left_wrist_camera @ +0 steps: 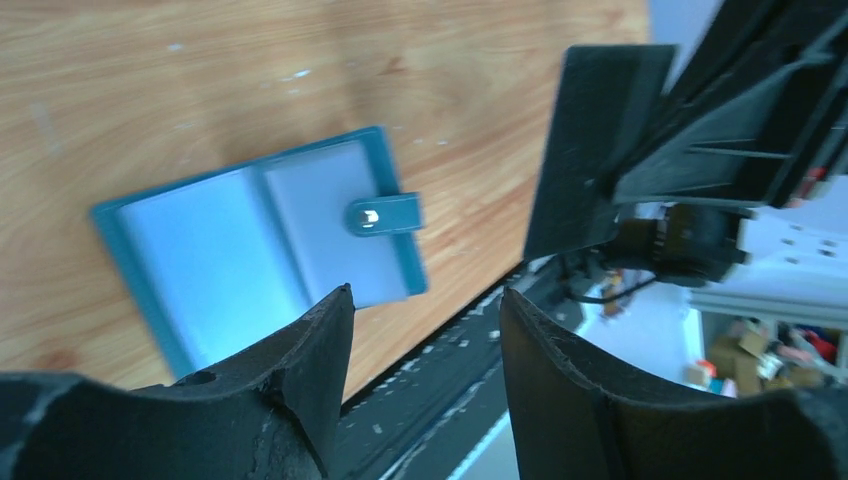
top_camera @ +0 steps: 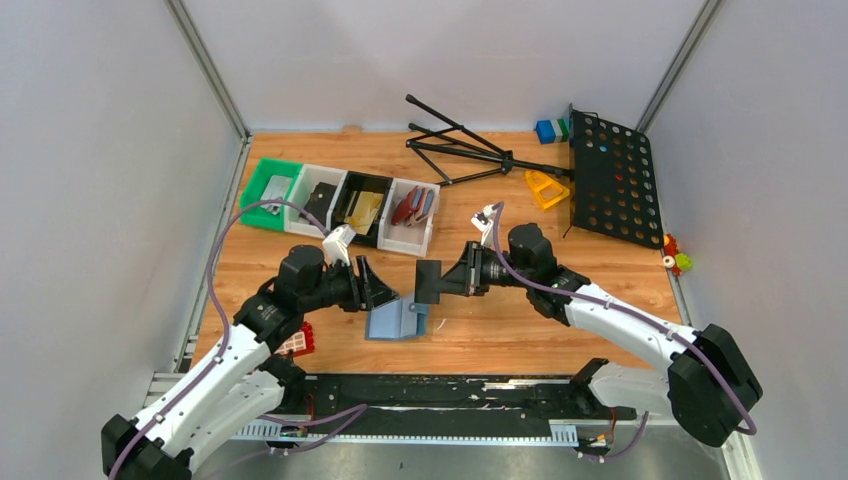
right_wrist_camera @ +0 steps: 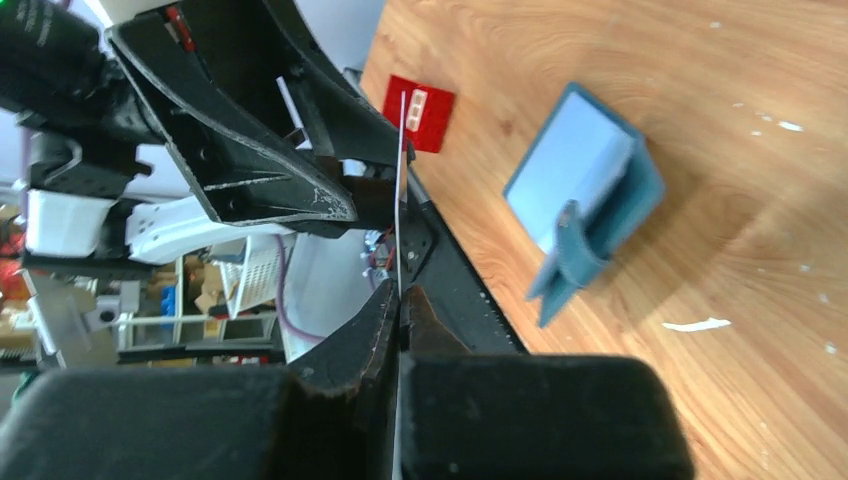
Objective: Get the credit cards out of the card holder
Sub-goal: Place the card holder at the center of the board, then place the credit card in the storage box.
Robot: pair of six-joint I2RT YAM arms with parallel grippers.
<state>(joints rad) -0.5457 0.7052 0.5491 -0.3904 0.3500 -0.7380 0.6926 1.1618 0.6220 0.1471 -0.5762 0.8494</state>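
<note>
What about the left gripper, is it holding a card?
No, the left gripper is open and empty; the card holder lies beyond it.

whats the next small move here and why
Probably the right gripper passes the card to the left one: it is shut on the card, the left gripper stands open near it, and the wallet lies open nearby.

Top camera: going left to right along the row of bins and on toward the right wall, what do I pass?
Green bin → first white bin → black bin → second white bin → yellow piece → black perforated panel.
</note>
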